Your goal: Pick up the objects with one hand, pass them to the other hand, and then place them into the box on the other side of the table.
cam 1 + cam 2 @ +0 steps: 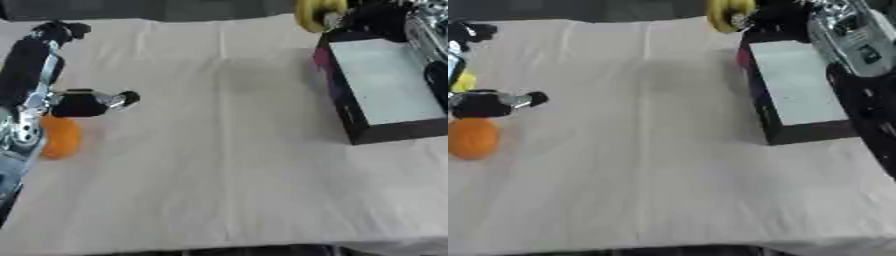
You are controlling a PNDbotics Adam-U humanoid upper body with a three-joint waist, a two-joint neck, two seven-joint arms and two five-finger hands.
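The right hand (pixel 372 17) is mostly hidden behind the arm above the box's (pixel 385 80) far end, its fingers grasping a yellow object (pixel 311 12) cut by the top edge. The left hand (pixel 87 102), fingers relaxed, partly covers an orange object (pixel 472 138) near the desk's (pixel 219 165) left edge. The desk's middle lies bare.

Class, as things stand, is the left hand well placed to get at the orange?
Probably yes. The left hand hovers just above the orange, at the left table edge, with nothing between them. Its fingers look open.
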